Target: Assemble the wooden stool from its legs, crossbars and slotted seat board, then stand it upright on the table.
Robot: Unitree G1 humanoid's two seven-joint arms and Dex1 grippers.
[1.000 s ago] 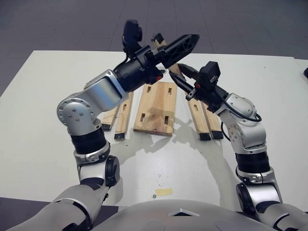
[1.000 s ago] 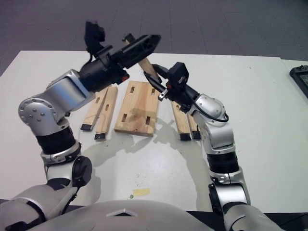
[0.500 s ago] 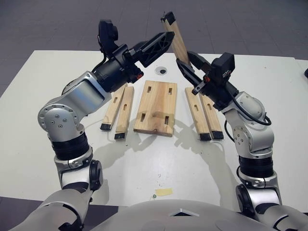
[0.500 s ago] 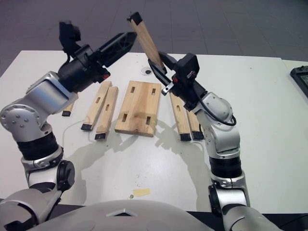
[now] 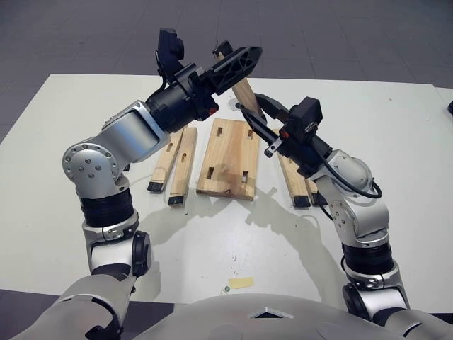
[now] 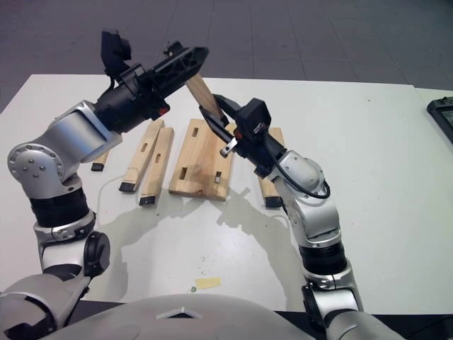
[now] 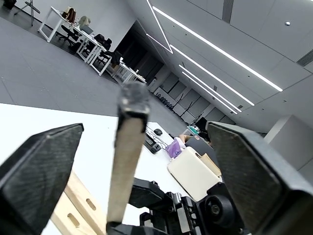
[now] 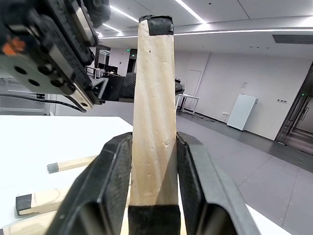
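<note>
**Crossbar clamped on the right, its top end loose between the left fingers**

On the right wrist view I see my right gripper (image 8: 154, 141) pinching the crossbar (image 8: 154, 93) on both flat faces, with no gap at either pad. The left wrist view shows the other end. There the crossbar's black-capped tip stands between the widely spread fingers of my left gripper (image 7: 145, 128), touching neither and closer to one. From the head camera, the crossbar tilts up from the right fingers to the left ones, above the table (image 5: 71, 113). The seat board (image 5: 228, 156) lies flat below the right fingers. Two slotted pieces (image 5: 182, 159) lie below the left arm, and two more pieces (image 5: 294, 180) under the right wrist.
</note>
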